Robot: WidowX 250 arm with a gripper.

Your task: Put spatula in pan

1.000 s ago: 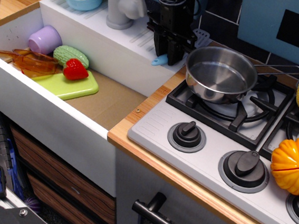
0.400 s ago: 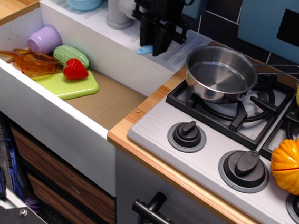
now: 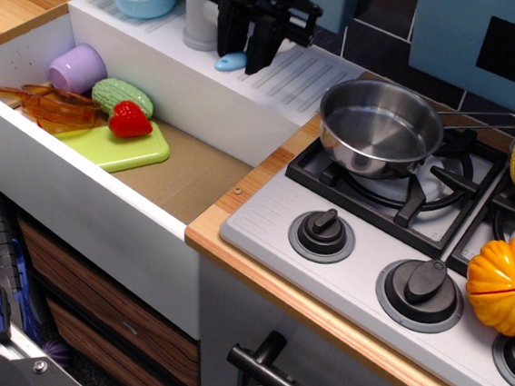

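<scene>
Single view, from above the front of the toy kitchen.

Spatula: only the light blue rounded handle end visible, poking out below the black fingers at the near left, over the white ribbed drainboard behind the sink. Blade hidden behind the gripper. Likely light, stiff plastic, smooth and a bit slippery on the rounded handle; best held across the handle, close to the blade end, to stop it swinging.

Gripper: clenched on the spatula, fingers pointing down, handle hanging out to the near left. Hard to tell whether the handle tip touches the drainboard or hangs just above it. Arm upright at the far edge, just right of the grey faucet.

Pan: empty, shiny, upright on the left burner grate, well to the right of the gripper, long handle pointing right. Spatula not yet in it; probably still a carry to the right and a lowering over the rim.
</scene>
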